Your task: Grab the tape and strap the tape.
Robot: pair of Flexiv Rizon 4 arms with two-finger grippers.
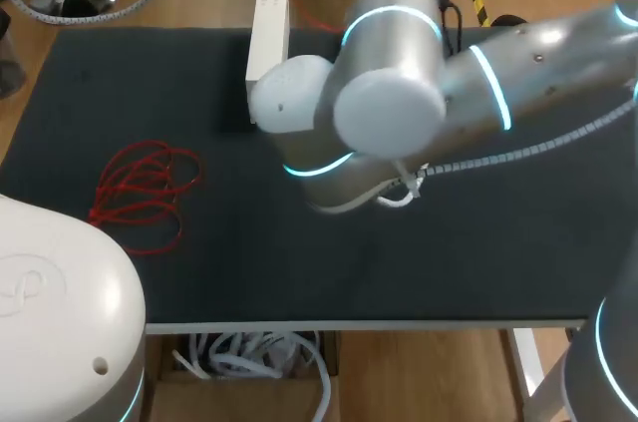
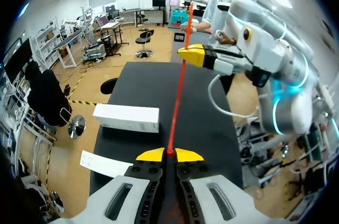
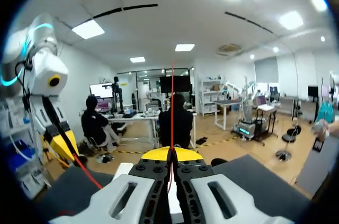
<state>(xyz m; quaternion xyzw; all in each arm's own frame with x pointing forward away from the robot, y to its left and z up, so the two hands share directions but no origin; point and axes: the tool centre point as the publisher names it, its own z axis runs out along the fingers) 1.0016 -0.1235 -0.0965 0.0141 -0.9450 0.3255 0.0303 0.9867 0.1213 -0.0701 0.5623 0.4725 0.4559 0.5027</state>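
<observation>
Left gripper (image 2: 169, 154): jaws clenched on the red tape (image 2: 177, 102), yellow tips almost meeting with the strand pinched between them
Right gripper (image 3: 170, 153): also clamped on the tape (image 3: 172, 102), which runs straight out from between its tips
Tape, taut part: in the left wrist view, one straight red line from the left gripper up to the right gripper (image 2: 193, 54), held above the table
Tape, loose part: tangled red coil (image 1: 145, 191) lying on the black mat (image 1: 449, 262), toward its left side
White box (image 1: 267, 33): flat on the mat at the far edge, apart from the coil; beside the taut strand in the left wrist view (image 2: 126, 117)
Arms, head view: right arm (image 1: 399, 93) over the mat's middle, left arm (image 1: 50, 312) at the near left corner; only the right gripper hidden there
Left gripper from the right wrist view (image 3: 63, 147): off to one side, a red strand slanting away from it
</observation>
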